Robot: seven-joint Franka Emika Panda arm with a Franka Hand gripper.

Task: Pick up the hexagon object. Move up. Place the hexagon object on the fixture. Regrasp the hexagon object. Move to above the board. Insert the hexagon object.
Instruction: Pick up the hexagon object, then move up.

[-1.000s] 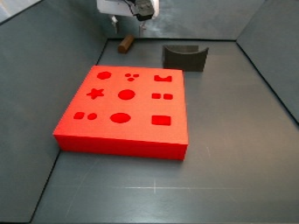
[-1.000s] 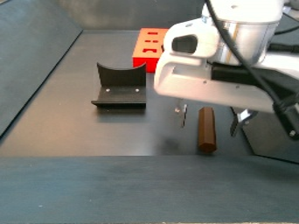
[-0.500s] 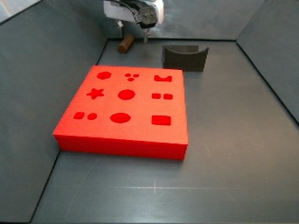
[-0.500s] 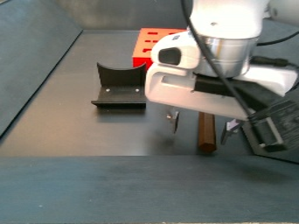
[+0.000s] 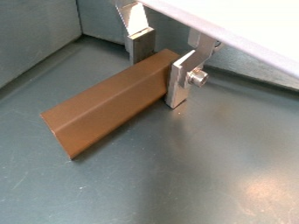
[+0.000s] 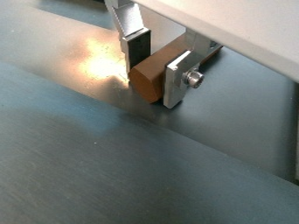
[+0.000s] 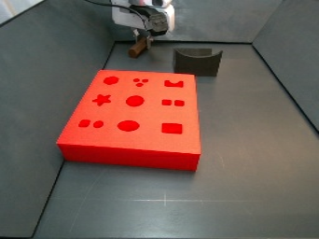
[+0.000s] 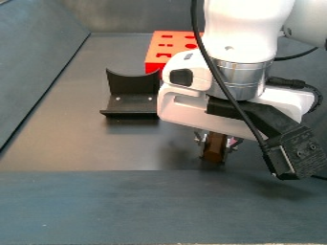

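Lower than half a second ago, the gripper [image 8: 215,144] has now come down over the hexagon object [image 8: 219,150], so that in this side view the white arm body hides only the far part of the brown peg and most of it shows below. In both wrist views the two silver fingers stand on the two sides of the peg: one finger [image 5: 177,80] lies flat against its side near the far end, and the other [image 5: 140,42] is on the opposite side. In a wrist view the hexagon object [image 5: 111,101] lies long on the grey floor [image 5: 222,175], with its near end free. In a wrist view the end face of the peg [image 6: 151,80] sits between the plates, and both seem to touch it, so the gripper [image 6: 158,66] looks closed on the peg, which is on the floor.

Behind the gripper, the fixture [image 8: 132,94] stands apart on the floor, its curved notch up. Farther back is the board [image 8: 173,48], bright red. In a side view the board [image 7: 134,117] lies near the camera, the fixture [image 7: 199,61] behind it, and the gripper [image 7: 140,39] is at the far wall, beside the fixture but not touching.
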